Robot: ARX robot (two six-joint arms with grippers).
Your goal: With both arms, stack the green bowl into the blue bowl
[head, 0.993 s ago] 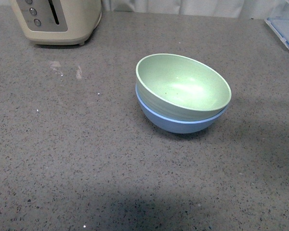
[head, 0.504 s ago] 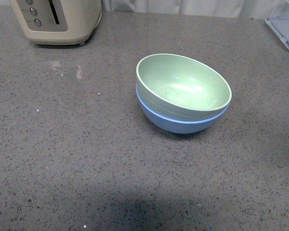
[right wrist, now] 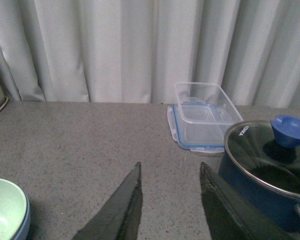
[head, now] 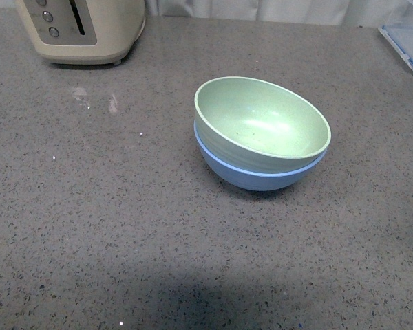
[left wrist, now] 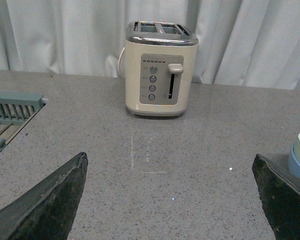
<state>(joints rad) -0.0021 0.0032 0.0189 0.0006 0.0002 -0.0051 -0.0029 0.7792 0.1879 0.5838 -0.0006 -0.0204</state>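
The green bowl (head: pixel 262 124) sits inside the blue bowl (head: pixel 251 172), a bit tipped, near the middle of the worktop (head: pixel 124 227); nothing of mine touches them. My left gripper (left wrist: pixel 170 200) is open wide, its fingers (left wrist: pixel 50 205) far apart and holding nothing; my right gripper (right wrist: pixel 170 210) is open too, with a small gap. A cream toaster (left wrist: pixel 159 70) stands at the back edge; a clear box (right wrist: pixel 202 117) and a blue pot (right wrist: pixel 265 175) sit near the back right corner.
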